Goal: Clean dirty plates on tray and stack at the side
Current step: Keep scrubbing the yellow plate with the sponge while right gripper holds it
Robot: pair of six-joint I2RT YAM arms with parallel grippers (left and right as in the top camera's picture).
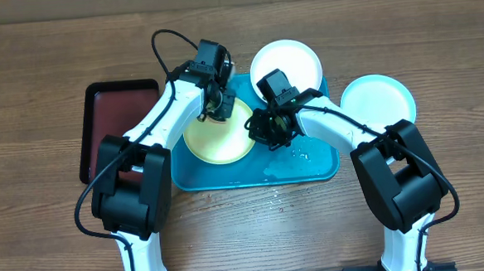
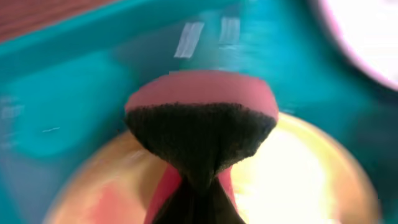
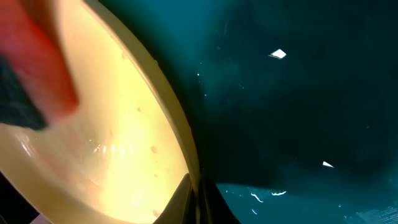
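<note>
Turquoise tray [image 1: 318, 166], rim of yellow plate [image 1: 217, 142] between right jaws

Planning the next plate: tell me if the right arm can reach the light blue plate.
Likely yes: the light blue plate lies uncovered right of the tray, beside that arm; but the right claw is shut on the yellow plate's rim.

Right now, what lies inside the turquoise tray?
A yellow plate lies in the tray, the left gripper holding a sponge over it, the right gripper pinching its rim. Water spots show beside it. The grippers hide the tray floor under them.
</note>
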